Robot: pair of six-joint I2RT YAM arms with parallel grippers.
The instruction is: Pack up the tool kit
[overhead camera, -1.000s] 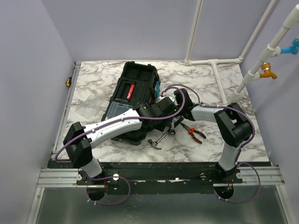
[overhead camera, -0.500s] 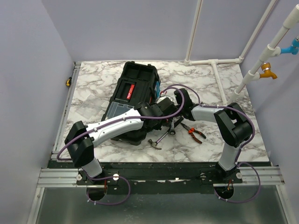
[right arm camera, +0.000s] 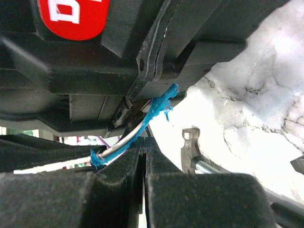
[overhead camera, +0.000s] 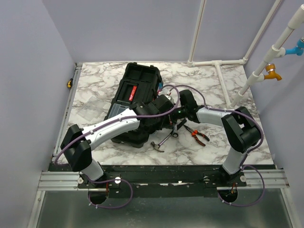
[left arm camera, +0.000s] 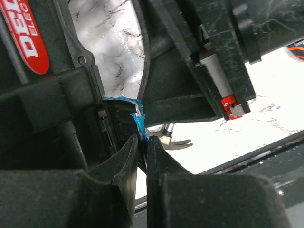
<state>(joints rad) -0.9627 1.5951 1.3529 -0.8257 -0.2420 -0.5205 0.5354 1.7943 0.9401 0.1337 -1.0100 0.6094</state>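
A black toolbox (overhead camera: pixel 124 110) lies skewed on the tabletop, red label plate (overhead camera: pixel 132 92) facing up, loose blue strip (right arm camera: pixel 159 107) at its edge. 1 hammer (overhead camera: pixel 161 141) and orange-handled pliers (overhead camera: pixel 198 135) lie beside it.

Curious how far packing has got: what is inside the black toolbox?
The far recesses of the toolbox look bare from above. The left arm and right arm cover its near part, so that is hidden. A hammer and pliers lie on the table.
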